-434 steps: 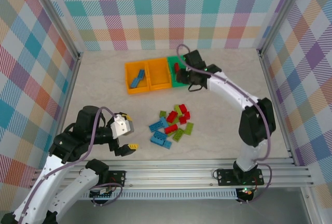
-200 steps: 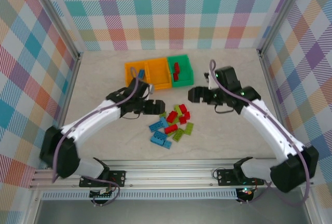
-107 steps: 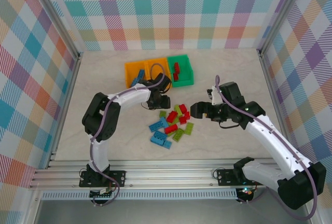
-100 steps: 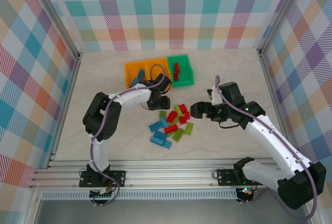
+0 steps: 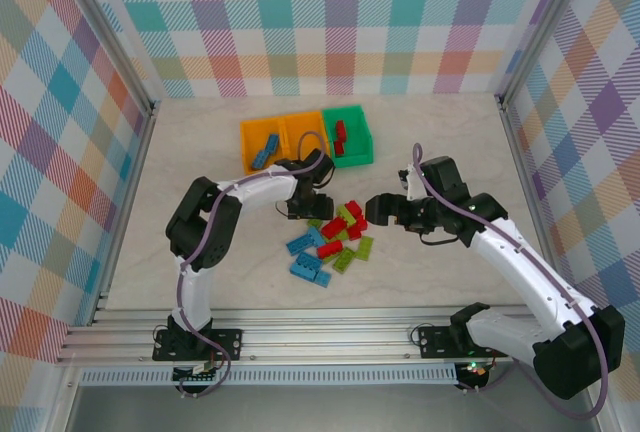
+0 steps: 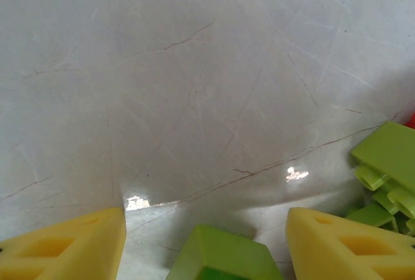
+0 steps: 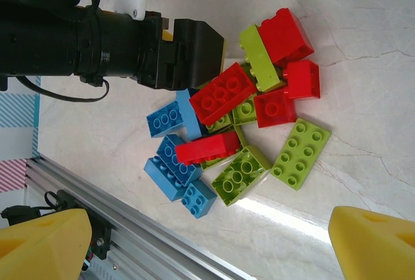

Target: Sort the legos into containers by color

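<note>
As left pincer (image 6: 206, 225) straddles a lime brick (image 6: 217, 257), right pincer (image 7: 207, 234) gapes.

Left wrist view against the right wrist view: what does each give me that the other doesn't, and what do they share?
Left wrist view: a close look at the left claw, open, with a lime brick low between its yellow fingertips, apart from both. Right wrist view: the whole loose pile of red, blue and lime legos, the left arm reaching in at its edge, the front rail, and the right claw open, holding nothing. Shared: the marble table and lime bricks of the pile.
</note>
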{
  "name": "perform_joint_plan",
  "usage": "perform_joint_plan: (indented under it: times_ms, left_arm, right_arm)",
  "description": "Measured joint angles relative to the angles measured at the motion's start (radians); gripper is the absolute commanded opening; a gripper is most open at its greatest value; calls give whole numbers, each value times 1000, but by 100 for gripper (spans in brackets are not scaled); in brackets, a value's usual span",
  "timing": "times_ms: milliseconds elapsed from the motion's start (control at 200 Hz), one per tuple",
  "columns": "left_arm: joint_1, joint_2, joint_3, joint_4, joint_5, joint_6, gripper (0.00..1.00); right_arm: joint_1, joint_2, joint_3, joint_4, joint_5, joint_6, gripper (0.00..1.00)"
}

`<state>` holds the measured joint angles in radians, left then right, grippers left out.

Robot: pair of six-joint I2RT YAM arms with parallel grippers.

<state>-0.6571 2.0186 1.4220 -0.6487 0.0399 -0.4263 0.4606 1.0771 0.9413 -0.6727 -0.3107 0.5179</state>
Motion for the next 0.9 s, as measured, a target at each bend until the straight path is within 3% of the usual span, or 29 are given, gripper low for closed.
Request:
perform_joint_plan:
  times_ms: [130, 385, 670, 900]
  left_arm:
    - [-20, 0, -2, -7, -31, 16, 64]
    - [-43, -10, -39, 11, -131, 51, 43]
    - [-45, -10, -19, -4, -146, 32, 23]
    - [10, -11, 230, -69, -215, 29, 19]
  right_arm:
    - [0, 0, 0, 0, 0, 2, 95]
    - [0, 4, -13, 15, -5, 18, 95]
    - [4, 53, -5, 12, -125, -13, 96]
    - [5, 1, -4, 21, -116, 0, 97]
